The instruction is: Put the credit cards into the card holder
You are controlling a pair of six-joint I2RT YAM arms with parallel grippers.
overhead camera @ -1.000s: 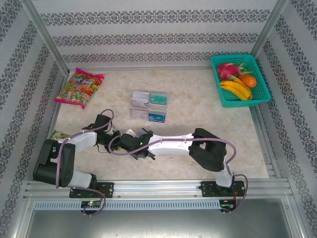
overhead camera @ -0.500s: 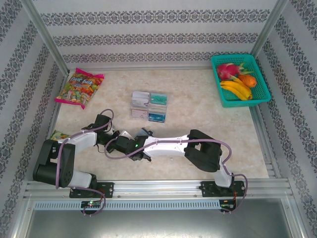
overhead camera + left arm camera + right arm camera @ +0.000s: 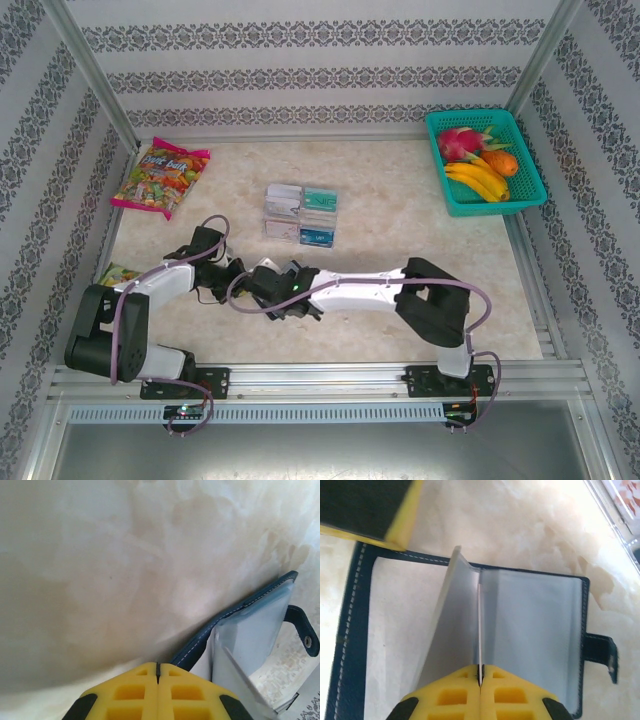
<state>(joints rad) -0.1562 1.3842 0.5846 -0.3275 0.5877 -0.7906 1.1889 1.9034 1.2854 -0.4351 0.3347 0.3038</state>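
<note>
One thin pale plastic credit card point(image 3: 479, 630), pinched edge-on in the right gripper point(image 3: 479, 672), stands among the grey sleeves of the open navy-blue bi-fold card holder point(image 3: 530, 630), which lies on the beige surface point(image 3: 100, 555) with the left gripper point(image 3: 157, 667), pressed together, at its corner, while white and teal cards point(image 3: 320, 198) wait in the clear tray point(image 3: 302, 212), so most seems left.

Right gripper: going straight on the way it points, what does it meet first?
The right gripper, jaws shut on a credit card held edge-on, would first meet the open card holder, on its grey inside near the fold. Depth is unclear; the card may already touch.
</note>
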